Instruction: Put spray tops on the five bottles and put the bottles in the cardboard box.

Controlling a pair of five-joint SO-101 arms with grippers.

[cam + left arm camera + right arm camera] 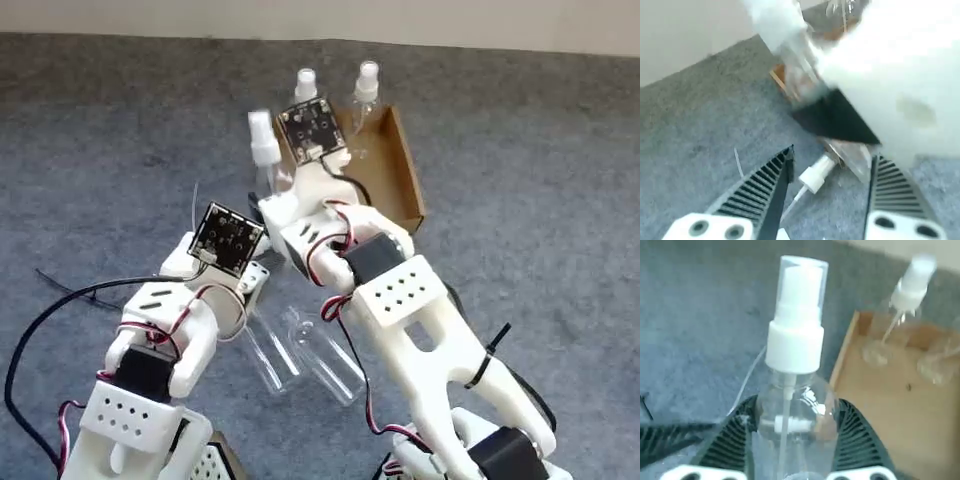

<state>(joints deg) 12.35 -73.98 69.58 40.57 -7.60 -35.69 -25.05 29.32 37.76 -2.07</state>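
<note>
My right gripper (pixel 796 412) is shut on an upright clear bottle (pixel 790 405) that carries a white spray top (pixel 795 340). In the high view this bottle (pixel 264 145) stands just left of the cardboard box (pixel 405 175). Two bottles with tops (pixel 306 85) (pixel 367 82) stand at the far end of the box; one of them (pixel 907 285) shows beyond the held bottle. My left gripper (pixel 832 156) is open above the carpet, with a loose spray top (pixel 816 173) lying between its fingers. Two clear bottles without tops (pixel 270 352) (pixel 325 358) lie on the carpet between the arms.
Grey carpet (pixel 520 290) covers the table. A thin white tube (pixel 195 205) lies left of the held bottle. Black cables (pixel 70 292) trail by the left arm's base. The right arm's blurred body (pixel 880 75) hangs close in front of the left wrist camera.
</note>
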